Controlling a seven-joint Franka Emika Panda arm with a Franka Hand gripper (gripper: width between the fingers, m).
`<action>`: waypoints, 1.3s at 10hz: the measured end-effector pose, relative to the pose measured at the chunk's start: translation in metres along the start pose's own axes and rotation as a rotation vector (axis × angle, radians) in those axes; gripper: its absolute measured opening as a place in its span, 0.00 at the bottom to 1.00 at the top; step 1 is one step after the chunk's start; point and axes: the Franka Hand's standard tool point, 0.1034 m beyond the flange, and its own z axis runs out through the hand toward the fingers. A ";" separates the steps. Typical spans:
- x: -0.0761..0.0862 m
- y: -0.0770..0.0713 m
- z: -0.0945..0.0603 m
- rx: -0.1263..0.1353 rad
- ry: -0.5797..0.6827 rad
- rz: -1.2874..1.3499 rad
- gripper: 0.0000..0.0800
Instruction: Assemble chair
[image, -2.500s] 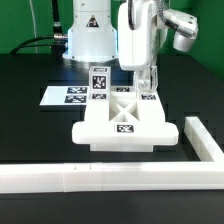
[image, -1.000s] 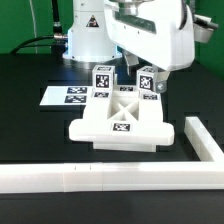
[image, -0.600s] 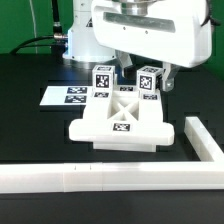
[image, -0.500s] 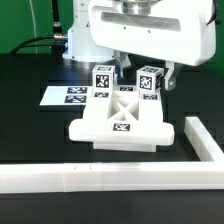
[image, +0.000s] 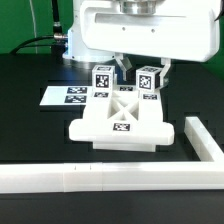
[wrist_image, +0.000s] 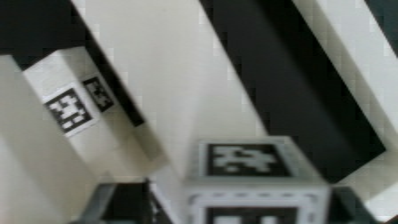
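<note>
As high now as a moment ago, the robot's gripper (wrist_image: 249, 205) straddles a glossy white plastic post (image: 148, 80) on the chair (image: 121, 119). Its fingers (wrist_image: 128, 203) have come partly together around that post, at two o'clock from the X-braced panel (image: 122, 108). Whether they pinch it yet cannot be told; they seem placed to turn it.

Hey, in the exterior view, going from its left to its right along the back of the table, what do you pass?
Marker board → left tagged post of the chair → right tagged post, the gripper around it → the white L-shaped rail's short arm.
</note>
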 end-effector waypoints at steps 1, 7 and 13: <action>0.000 0.000 0.000 0.000 0.000 0.017 0.33; -0.001 -0.001 0.000 0.002 -0.001 0.372 0.34; -0.001 -0.002 0.000 0.004 -0.001 0.786 0.34</action>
